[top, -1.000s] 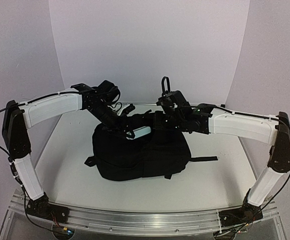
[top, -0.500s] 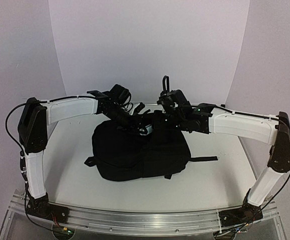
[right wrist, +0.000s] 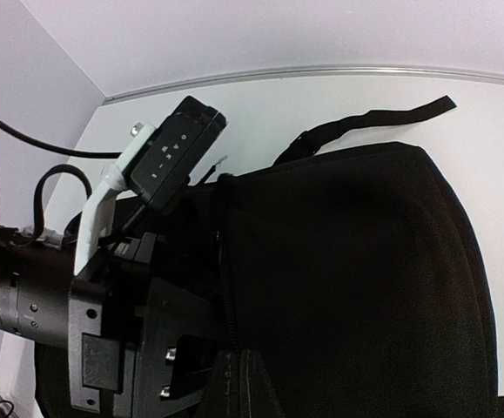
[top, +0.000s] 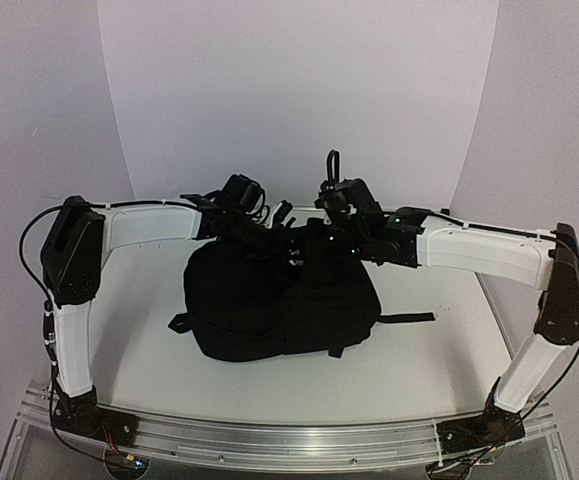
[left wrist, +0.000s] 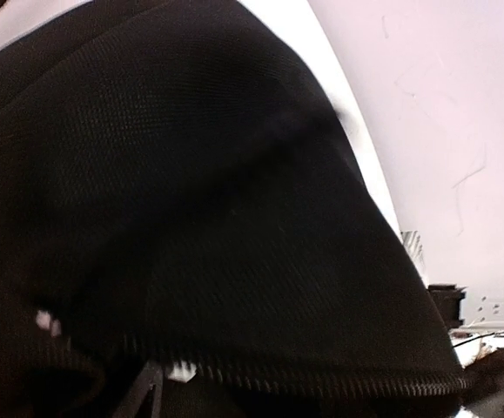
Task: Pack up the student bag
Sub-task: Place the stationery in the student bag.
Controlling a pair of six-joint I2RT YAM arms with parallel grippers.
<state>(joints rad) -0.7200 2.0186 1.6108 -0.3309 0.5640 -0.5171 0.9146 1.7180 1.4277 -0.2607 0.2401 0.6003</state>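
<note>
The student bag [top: 279,305], a large soft black backpack, lies in the middle of the white table. My left gripper [top: 289,247] reaches into the bag's top opening at the back, and its fingers are hidden by fabric. The left wrist view is filled with the bag's black mesh [left wrist: 234,200], with a small white patch [left wrist: 180,373] showing under the zipper rim. My right gripper [right wrist: 238,374] is shut on the bag's zipper edge [right wrist: 227,287] and holds it up beside the left wrist [right wrist: 160,157].
A loose black strap [top: 407,318] trails right from the bag, and another strap [right wrist: 382,117] lies on the table behind it. The curved white backdrop stands close behind. An aluminium rail [top: 289,435] runs along the near edge.
My left arm has pushed right and deeper into the bag's opening. The white object it carried has gone out of sight inside the bag. The right arm has not moved.
</note>
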